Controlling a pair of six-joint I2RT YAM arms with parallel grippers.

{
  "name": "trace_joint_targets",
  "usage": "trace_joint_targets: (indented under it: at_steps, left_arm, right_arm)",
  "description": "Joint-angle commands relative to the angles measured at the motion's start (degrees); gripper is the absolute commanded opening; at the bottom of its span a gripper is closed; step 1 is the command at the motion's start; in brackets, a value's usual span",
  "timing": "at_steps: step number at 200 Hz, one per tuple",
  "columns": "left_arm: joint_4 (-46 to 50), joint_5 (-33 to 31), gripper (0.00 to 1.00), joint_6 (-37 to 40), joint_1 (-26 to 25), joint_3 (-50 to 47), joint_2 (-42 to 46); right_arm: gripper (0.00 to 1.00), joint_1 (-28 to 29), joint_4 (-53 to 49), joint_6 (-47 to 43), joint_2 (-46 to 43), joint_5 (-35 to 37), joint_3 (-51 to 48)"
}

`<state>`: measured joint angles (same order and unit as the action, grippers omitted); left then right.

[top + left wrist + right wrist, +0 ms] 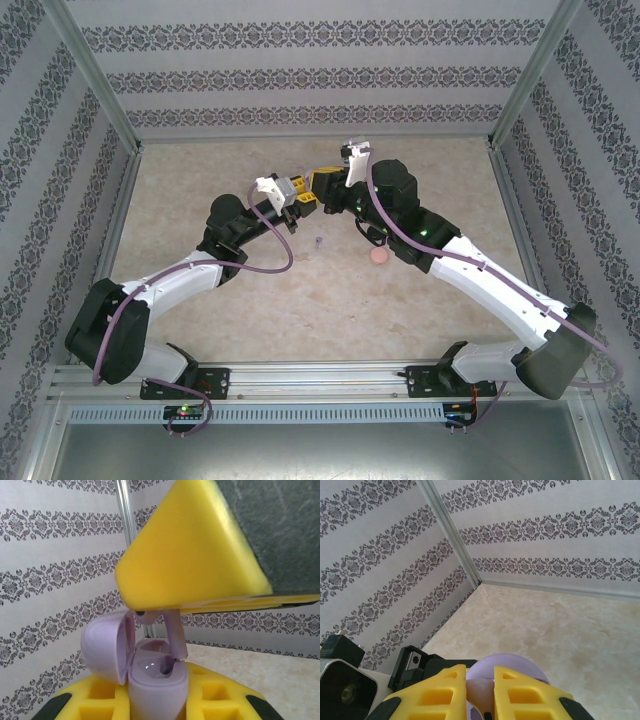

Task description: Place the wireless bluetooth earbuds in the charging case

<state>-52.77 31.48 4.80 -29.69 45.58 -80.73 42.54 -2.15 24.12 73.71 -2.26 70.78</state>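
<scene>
Two loose items lie on the table [250,300] nearest the arm bases. One is a pink round object [378,257]. The other, to its left and apart from it, is a tiny lilac speck [317,243], too small to identify and possibly the second earbud of the lilac pair.

Beyond these, both arms meet over the middle of the table.

Left gripper [159,706]: closed on the body of the lilac charging case [150,685]. The case is held upright with its lid [102,645] hinged open to one side.

Right gripper [480,696]: jaws nearly together, pinching a lilac earbud [176,635] at its upper end. The stem points down and its tip is over the rim beside one well in the case. It is not yet entering the well.

Assessment: the task is at an early stage.
- Done: the case is secured and open, and one earbud is picked up and brought close to its well.
- Left: press this earbud fully home and release it, then fetch its mate and seat it in the other well. After that, any further pairs need the same treatment with their own cases.

Risk noted: the stem is held at a slight tilt, so it may bind on the well's rim.
</scene>
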Motion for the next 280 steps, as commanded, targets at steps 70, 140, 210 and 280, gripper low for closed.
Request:
trace_joint_targets:
  at_steps: [70, 140, 210, 280]
  left_arm:
    - [-1.16, 0.67, 0.0, 1.88, -0.74, 1.94, 2.43]
    - [-0.5, 0.61, 0.0, 2.15, -0.75, 1.98, 2.83]
    - [-0.15, 0.45, 0.0, 2.08, -0.74, 2.26, 2.95]
    - [0.22, -1.57, 0.0, 1.45, -0.73, 1.64, 3.03]
  right_arm:
    - [0.15, 0.7, 0.24, -1.61, 0.97, -0.55, -2.81]
    - [0.14, 0.41, 0.14, -2.87, 0.05, 2.06, -3.23]
    - [0.14, 0.39, -0.69, -3.51, 1.54, -3.52, -3.06]
    - [0.52, 0.62, -3.41, -2.82, 1.29, -2.84, 0.22]
